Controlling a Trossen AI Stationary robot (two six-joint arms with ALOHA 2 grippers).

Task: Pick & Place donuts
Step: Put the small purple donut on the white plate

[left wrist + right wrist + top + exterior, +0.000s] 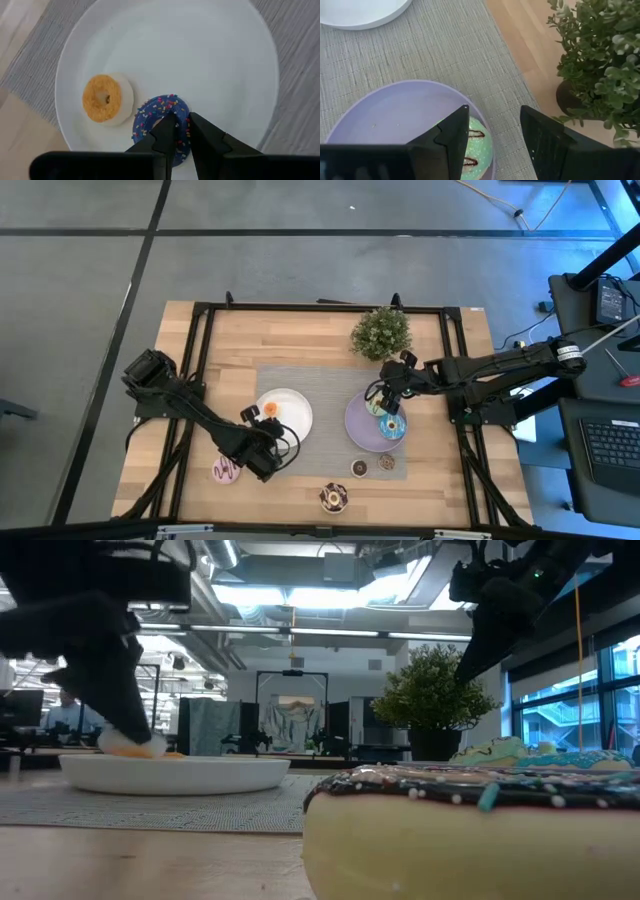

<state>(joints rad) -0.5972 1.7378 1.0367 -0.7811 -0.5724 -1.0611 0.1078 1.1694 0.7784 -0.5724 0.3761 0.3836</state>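
My left gripper [182,131] is shut on the blue sprinkled mini donut [150,112] over the white plate [210,55]. The orange mini donut [102,98] lies flat on that plate beside it. My right gripper [495,127] hangs open above the lilac plate [395,115], over the green-white donut [477,145] that lies there next to the blue donut [392,428]. The pink donut [226,471], the chocolate-sprinkled donut [333,498], the dark brown mini [359,468] and the speckled mini [387,463] rest on the table near its front edge. My left gripper pinches the blue mini donut's ring wall [184,114], one finger [165,132] in the hole and the other [207,137] outside. The fingers come from above, pointing down. The donut lies about flat at the white plate's surface; whether it is lifted clear I cannot tell.
A potted plant [381,332] stands at the far edge of the grey mat [320,385], close behind my right arm. Both plates sit on the mat. A black frame [195,340] runs around the table. Bare wood lies left of the mat.
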